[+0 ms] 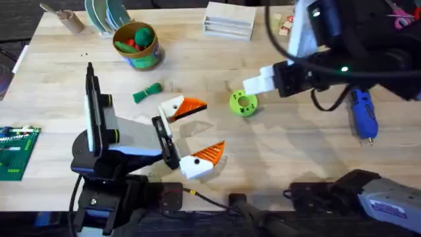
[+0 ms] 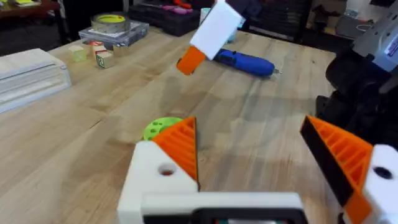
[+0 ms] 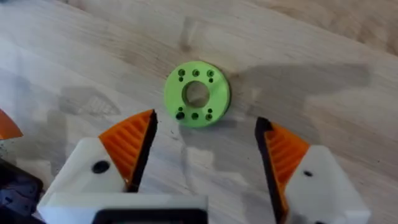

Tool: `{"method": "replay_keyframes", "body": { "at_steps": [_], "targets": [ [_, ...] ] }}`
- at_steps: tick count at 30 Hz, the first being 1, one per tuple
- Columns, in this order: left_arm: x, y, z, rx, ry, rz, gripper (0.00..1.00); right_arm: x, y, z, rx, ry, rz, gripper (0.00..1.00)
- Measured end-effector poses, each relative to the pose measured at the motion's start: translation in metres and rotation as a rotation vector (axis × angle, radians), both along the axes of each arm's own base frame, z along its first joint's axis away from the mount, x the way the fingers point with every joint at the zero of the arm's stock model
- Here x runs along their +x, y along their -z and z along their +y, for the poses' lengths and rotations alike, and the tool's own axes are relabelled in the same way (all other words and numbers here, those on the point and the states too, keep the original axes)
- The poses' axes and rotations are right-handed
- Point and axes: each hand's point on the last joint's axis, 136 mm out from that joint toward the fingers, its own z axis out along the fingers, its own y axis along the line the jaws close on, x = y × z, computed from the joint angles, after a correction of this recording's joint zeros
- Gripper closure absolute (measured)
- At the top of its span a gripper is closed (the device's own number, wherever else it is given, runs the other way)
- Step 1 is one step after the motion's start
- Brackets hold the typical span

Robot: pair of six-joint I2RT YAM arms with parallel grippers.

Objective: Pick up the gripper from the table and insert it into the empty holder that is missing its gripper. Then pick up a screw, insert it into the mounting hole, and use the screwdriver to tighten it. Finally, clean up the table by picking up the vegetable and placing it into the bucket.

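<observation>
The bucket (image 1: pixel 138 45) at far left holds toy vegetables; both pincers, left (image 1: pixel 191 136) and right (image 3: pixel 205 149), gape apart, empty.

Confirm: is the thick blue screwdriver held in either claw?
No; the thick blue cylindrical screwdriver lies on the wooden table, apart from both claws.

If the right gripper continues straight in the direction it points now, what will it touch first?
Most likely the green disc: in the right wrist view it lies on the table straight ahead of the right gripper, centred between its open fingers. Depth is unclear, so the fingers may reach the tabletop beside it.
</observation>
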Motion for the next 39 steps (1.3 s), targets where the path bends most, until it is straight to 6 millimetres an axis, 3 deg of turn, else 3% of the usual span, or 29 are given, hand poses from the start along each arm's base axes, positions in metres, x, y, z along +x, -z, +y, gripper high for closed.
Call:
{"method": "replay_keyframes", "body": {
  "at_steps": [11, 17, 18, 23, 32, 39],
  "targets": [
    [0.000, 0.000, 0.000, 0.000, 0.000, 0.000, 0.008, -0.012, 0.034, 0.023, -0.117, -0.101, 0.060, 0.028],
    [0.000, 0.000, 0.000, 0.000, 0.000, 0.000, 0.009, -0.020, 0.061, 0.033, -0.199, -0.151, 0.114, 0.029],
    [0.000, 0.000, 0.000, 0.000, 0.000, 0.000, 0.008, -0.023, 0.075, 0.035, -0.245, -0.171, 0.137, 0.028],
    [0.000, 0.000, 0.000, 0.000, 0.000, 0.000, 0.008, -0.025, 0.087, 0.040, -0.278, -0.188, 0.151, 0.049],
    [0.000, 0.000, 0.000, 0.000, 0.000, 0.000, 0.007, -0.023, 0.090, 0.050, -0.271, -0.209, 0.129, 0.205],
    [0.000, 0.000, 0.000, 0.000, 0.000, 0.000, 0.007, -0.028, 0.090, 0.056, -0.274, -0.235, 0.125, 0.454]
  ]
}}
